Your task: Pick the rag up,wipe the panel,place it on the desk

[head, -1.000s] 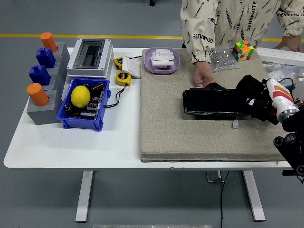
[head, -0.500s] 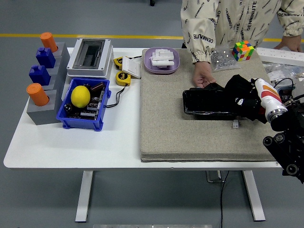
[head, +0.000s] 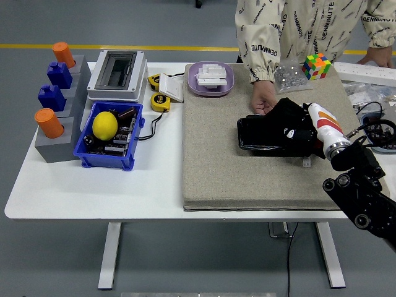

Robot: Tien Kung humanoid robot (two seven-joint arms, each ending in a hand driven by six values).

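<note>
The fingers of the right hand, clenched on the black rag, have moved left along the black panel under them since a second ago, so wiping seems underway, while a person's hand steadies the panel beyond them.

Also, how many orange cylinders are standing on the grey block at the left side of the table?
2. One orange cylinder stands at the far end of the grey block, the other orange cylinder at its near end. None seems hidden.
</note>
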